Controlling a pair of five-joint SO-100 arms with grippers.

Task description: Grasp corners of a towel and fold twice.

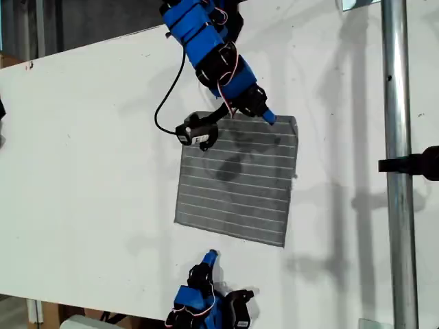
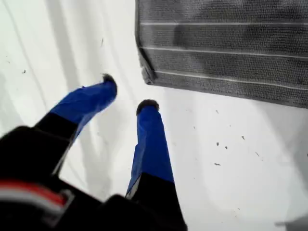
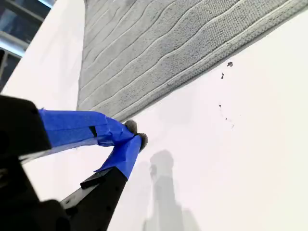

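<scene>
Grey square towel (image 1: 236, 179) with thin white stripes lies flat, mid white bench (image 1: 89, 171). From the exterior view's left: my first claw (image 2: 127, 96) hangs spread beside a near corner (image 2: 146, 77), apart; my second claw (image 3: 134, 134), tips pinched together, touches the far edge

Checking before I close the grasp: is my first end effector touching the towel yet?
Apart. The first wrist view shows bare table between my first end effector, open, and the towel at its nearest corner.
</scene>
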